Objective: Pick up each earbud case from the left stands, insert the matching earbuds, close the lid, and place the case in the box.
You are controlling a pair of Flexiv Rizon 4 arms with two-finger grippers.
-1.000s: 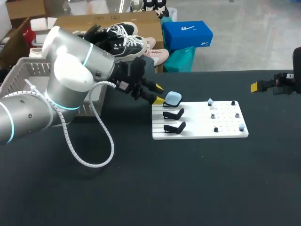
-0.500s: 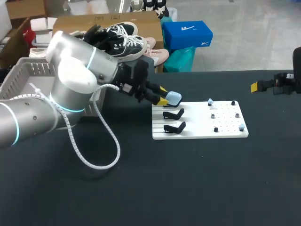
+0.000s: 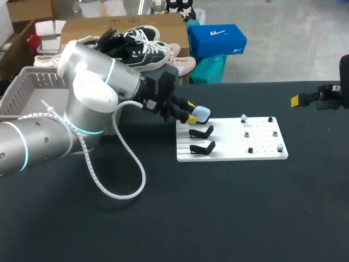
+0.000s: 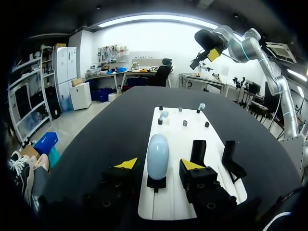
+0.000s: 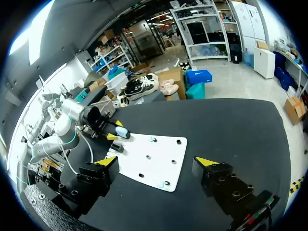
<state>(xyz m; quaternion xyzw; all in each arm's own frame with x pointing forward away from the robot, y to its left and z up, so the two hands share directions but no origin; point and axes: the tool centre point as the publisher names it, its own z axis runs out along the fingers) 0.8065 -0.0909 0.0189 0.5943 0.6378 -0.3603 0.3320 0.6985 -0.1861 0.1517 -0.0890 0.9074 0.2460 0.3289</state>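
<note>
A pale blue earbud case (image 3: 202, 113) stands shut on the farthest of the black stands at the left end of the white board (image 3: 229, 143). My left gripper (image 3: 189, 113) is at that stand. In the left wrist view the case (image 4: 158, 156) sits between the left gripper's (image 4: 159, 164) yellow tips, with a gap on each side, so the gripper is open. Two other stands (image 3: 202, 132) (image 3: 203, 147) hold nothing. Small pale blue earbuds (image 3: 244, 117) (image 3: 280, 147) sit on pegs on the board's right part. My right gripper (image 5: 156, 161) hangs wide open, well above the table's far right.
A pale slatted basket (image 3: 27, 90) stands at the table's back left, behind my left arm. Small dark pegs (image 3: 250, 150) dot the board's right half. The dark table top (image 3: 218, 207) stretches in front of the board.
My left arm has slid its gripper to the right, so the yellow tips now flank the case. The fingers have drawn slightly closer together. The right arm has kept still.
</note>
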